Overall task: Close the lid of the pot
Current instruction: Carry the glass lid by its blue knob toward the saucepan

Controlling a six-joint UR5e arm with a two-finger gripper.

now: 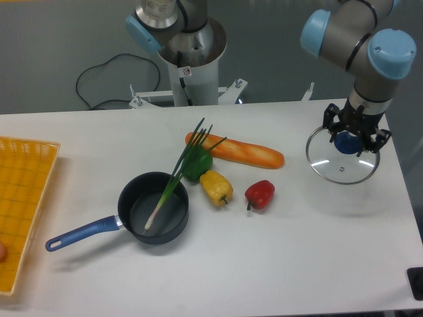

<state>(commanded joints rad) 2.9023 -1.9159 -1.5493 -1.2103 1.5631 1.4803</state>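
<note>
The pot (165, 234), a dark round saucepan with a long blue handle (82, 233), stands open at the table's front left. A green onion (177, 177) lies with its white end inside the pot and its leaves over the far rim. The lid (340, 166), clear glass with a metal rim, is at the far right, well apart from the pot. My gripper (347, 141) points down over the lid's centre, fingers closed around its blue knob (346, 142). A faint shadow on the table in front of the lid suggests it hangs well above the surface.
A baguette (238, 150), a green pepper (197, 165), a yellow pepper (216, 187) and a red pepper (260, 193) lie between pot and lid. A yellow basket (23, 198) sits at the left edge. A second arm's base (192, 59) stands behind the table.
</note>
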